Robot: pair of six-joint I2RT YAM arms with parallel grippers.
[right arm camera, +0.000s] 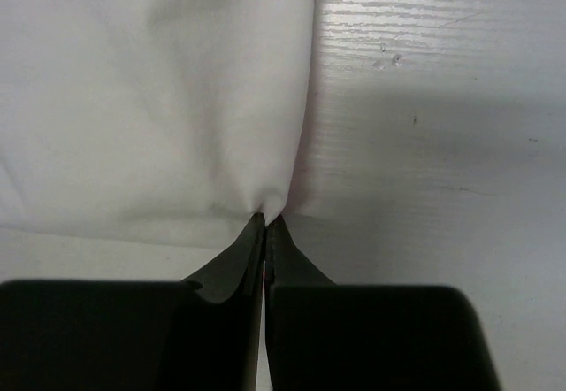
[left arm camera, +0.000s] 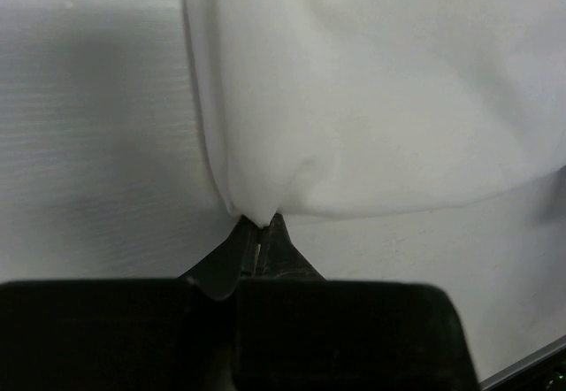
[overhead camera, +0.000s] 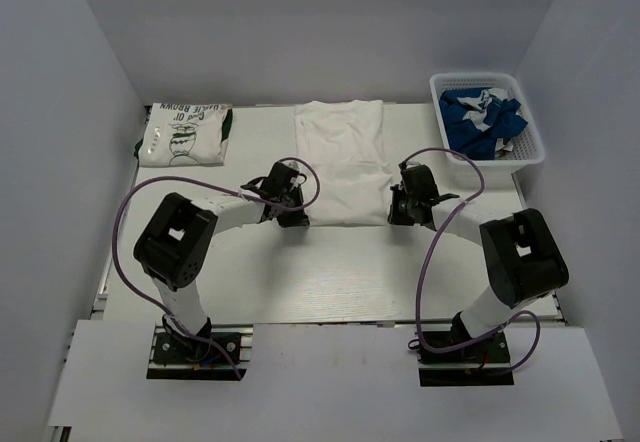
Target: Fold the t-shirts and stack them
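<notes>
The plain white t-shirt (overhead camera: pixel 340 157) lies flat in the middle of the table (overhead camera: pixel 330 272), up to the far edge. The left gripper (left arm camera: pixel 263 229) pinches its near left corner and the right gripper (right arm camera: pixel 266 223) pinches its near right corner. A folded green-print t-shirt (overhead camera: pixel 188 134) sits in the far left corner; a bunched blue t-shirt (overhead camera: pixel 482 117) lies in a basket (overhead camera: pixel 497 160) at the far right corner.

We see the middle t-shirt (overhead camera: pixel 342 162) as plain white. At ten o'clock, the folded t-shirt (overhead camera: pixel 186 134) is white with green lettering and cartoon print. At two o'clock, the bundled t-shirt (overhead camera: pixel 484 114) is royal blue with white marks, in a white mesh basket (overhead camera: pixel 500 157). The table (overhead camera: pixel 330 272) is white and faintly grained.
</notes>
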